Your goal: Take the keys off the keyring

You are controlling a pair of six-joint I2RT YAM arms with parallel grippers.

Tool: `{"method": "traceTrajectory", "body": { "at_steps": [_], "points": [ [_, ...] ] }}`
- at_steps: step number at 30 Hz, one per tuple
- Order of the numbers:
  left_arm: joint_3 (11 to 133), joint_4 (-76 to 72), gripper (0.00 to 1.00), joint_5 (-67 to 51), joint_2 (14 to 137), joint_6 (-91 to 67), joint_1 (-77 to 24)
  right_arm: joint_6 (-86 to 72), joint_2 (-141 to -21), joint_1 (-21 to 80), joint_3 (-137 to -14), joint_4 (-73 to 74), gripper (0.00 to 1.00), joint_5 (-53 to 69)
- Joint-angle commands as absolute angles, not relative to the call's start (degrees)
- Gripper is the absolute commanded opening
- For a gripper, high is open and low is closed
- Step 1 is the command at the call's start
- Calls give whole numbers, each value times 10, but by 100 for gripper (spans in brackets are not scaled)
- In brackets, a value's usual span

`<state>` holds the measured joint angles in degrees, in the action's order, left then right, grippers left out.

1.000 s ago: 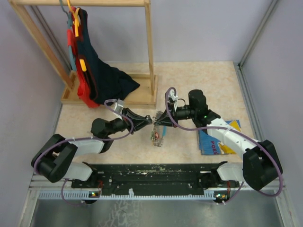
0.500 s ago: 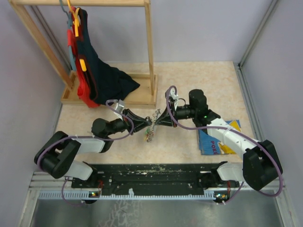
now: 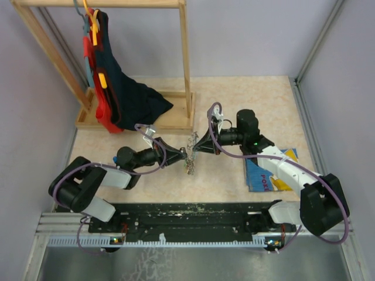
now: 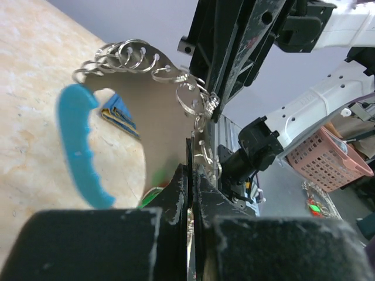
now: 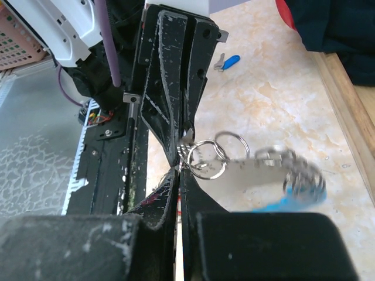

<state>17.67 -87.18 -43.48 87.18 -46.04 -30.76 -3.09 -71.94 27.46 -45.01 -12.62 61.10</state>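
Silvery rings of the keyring (image 4: pixel 140 57) run in a chain between the two grippers, held up off the table (image 3: pixel 252 99). The left gripper (image 3: pixel 182 156) is pinched tight on one end of the chain, with metal showing in the slit between its fingers. The right gripper (image 5: pixel 177 170) is clamped the same way, two larger rings sitting right at its fingertips. The two tips nearly meet nose to nose, so each fills much of the other's wrist view.

A grey plate with a light-blue handle carries the rings along its edge, blurred in both wrist views. The keys (image 3: pixel 188 167) dangle in a bunch just below the left gripper's tip, and a green head (image 4: pixel 150 198) peeps out beside its finger.

One blue-headed key (image 5: pixel 228 61) lies alone on the table, beyond the left gripper as the right wrist sees it. A blue picture book (image 3: pixel 256 174) lies under the right arm, well behind its gripper. Past both tips stands a wooden rack (image 3: pixel 186 64), a dark garment (image 3: pixel 137 99) spilling over its base.
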Motion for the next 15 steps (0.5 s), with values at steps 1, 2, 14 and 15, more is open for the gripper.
{"method": "traceTrajectory", "body": {
  "at_steps": [1,2,14,15],
  "points": [
    [171,-936,0,-422,835,-429,-301,-11,-708,273,-464,-150,0,618],
    [171,-921,0,-417,824,-418,-300,1,-708,275,-467,-137,0,614],
    [201,-233,0,-62,589,-330,-297,163,-697,275,-519,40,0,562],
    [197,-203,0,-29,573,-338,-296,167,-697,274,-520,44,0,560]
  ]
}}
